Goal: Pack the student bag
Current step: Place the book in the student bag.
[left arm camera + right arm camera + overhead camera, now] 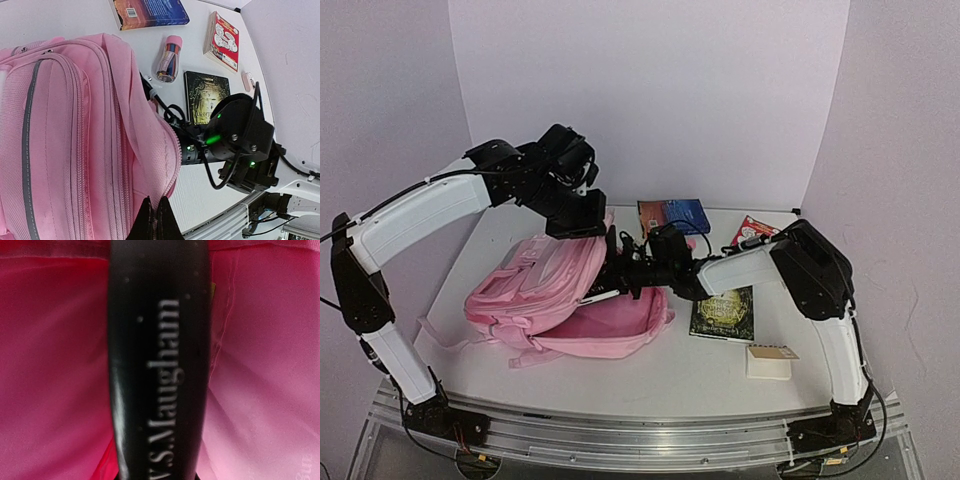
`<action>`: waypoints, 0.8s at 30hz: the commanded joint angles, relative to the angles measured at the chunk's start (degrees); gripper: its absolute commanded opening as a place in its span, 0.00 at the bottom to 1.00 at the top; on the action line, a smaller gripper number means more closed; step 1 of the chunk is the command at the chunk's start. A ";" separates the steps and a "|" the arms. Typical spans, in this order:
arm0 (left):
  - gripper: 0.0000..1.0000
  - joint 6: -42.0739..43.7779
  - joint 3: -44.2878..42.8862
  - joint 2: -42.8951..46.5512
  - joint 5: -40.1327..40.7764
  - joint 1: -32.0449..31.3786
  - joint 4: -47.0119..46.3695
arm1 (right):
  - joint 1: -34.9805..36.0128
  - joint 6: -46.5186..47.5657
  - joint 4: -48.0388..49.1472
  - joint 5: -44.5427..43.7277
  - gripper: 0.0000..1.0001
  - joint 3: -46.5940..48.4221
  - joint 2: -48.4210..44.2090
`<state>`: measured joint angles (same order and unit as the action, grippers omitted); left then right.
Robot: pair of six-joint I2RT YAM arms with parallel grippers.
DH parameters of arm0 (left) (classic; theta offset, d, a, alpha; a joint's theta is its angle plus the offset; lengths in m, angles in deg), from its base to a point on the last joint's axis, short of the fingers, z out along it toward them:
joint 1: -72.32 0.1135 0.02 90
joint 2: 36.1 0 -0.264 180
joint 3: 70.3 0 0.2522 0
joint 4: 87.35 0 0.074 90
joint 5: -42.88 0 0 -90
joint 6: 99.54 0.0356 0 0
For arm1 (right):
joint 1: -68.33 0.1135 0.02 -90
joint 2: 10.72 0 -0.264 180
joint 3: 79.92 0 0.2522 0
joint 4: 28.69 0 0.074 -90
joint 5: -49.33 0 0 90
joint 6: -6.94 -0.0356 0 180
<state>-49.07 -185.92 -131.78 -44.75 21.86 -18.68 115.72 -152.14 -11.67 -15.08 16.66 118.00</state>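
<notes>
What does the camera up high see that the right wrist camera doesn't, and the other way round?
Only the top view shows the left pincer gripping the top edge of the student bag, and the things lying on the table: a blue book, a dark book and a white box. Only the right wrist view shows the black book close up, with "Maugham" printed on its spine. Both views show the bag's pink fabric.
</notes>
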 commanded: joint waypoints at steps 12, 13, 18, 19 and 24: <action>0.00 -4.72 -1.69 4.68 -0.71 -0.37 -10.12 | 10.20 0.97 2.23 -26.72 0.15 8.87 6.53; 0.00 -4.77 -1.57 4.78 -0.61 -0.40 -10.24 | 10.48 1.35 0.60 -27.43 0.20 9.57 6.85; 0.00 -4.63 -1.42 4.65 -0.39 -0.30 -10.09 | 11.11 3.60 -13.77 -23.61 0.45 16.91 9.06; 0.00 -4.55 -1.45 4.66 -0.31 -0.34 -10.05 | 11.13 4.25 -15.36 -22.76 0.51 17.33 9.22; 0.00 -4.25 -0.30 5.53 0.84 -0.36 -10.09 | 11.10 6.37 -19.32 -21.19 0.58 14.71 7.17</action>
<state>-53.11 -185.78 -131.33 -44.33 21.88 -20.79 127.07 -149.46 -25.76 -37.43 30.81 126.64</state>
